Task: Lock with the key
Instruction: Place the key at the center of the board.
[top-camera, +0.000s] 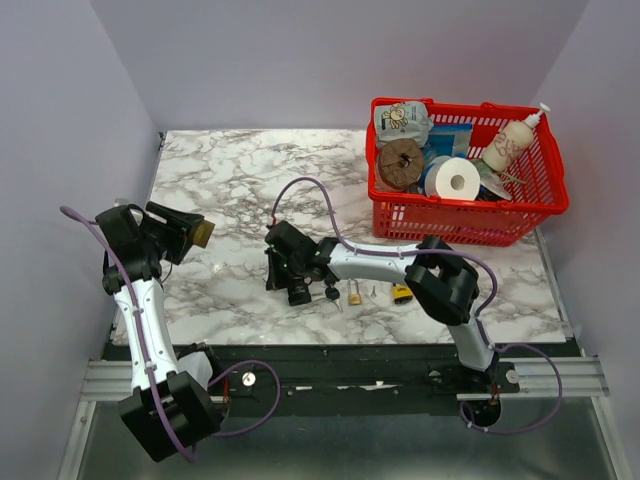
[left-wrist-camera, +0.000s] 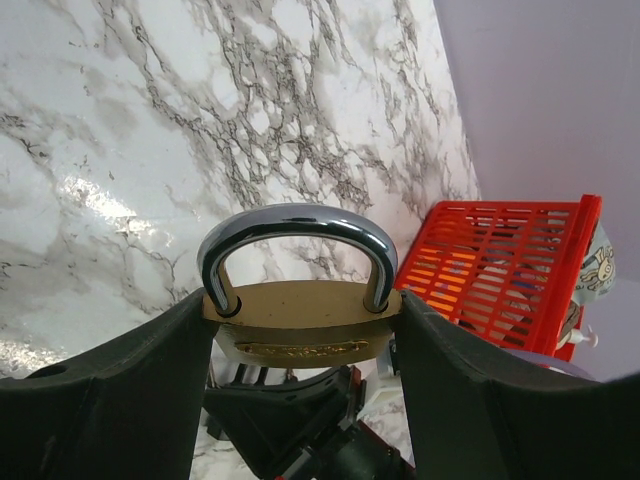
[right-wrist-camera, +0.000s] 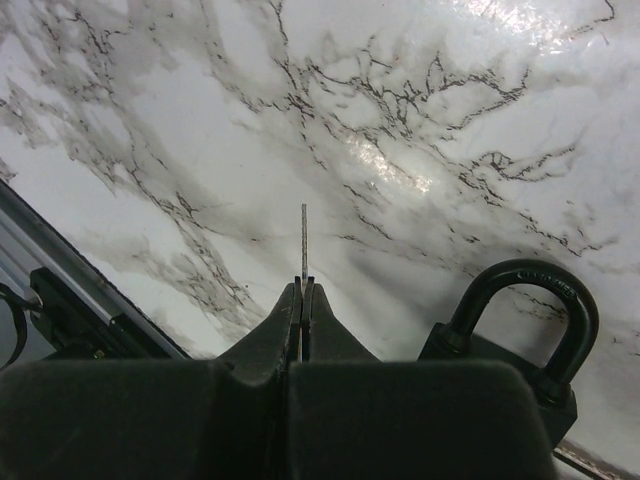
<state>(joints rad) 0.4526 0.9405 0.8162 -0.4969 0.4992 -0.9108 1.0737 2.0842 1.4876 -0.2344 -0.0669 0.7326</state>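
Note:
A brass padlock (left-wrist-camera: 300, 325) with a steel shackle (left-wrist-camera: 295, 222) is clamped by its sides between the fingers of my left gripper (left-wrist-camera: 300, 335), held above the left of the marble table (top-camera: 240, 180). Both shackle legs sit in the body. In the top view the padlock (top-camera: 204, 233) shows at the left gripper (top-camera: 198, 232) tip. My right gripper (right-wrist-camera: 303, 292) is shut on a thin key (right-wrist-camera: 304, 240), whose blade sticks out edge-on over the table. In the top view the right gripper (top-camera: 274, 266) is near table centre, pointing left towards the left arm.
A black padlock (right-wrist-camera: 520, 335) lies just right of the right fingers. A small brass padlock (top-camera: 354, 296) and a yellow item (top-camera: 401, 292) lie by the right arm. A red basket (top-camera: 455, 215) of assorted items stands at the back right.

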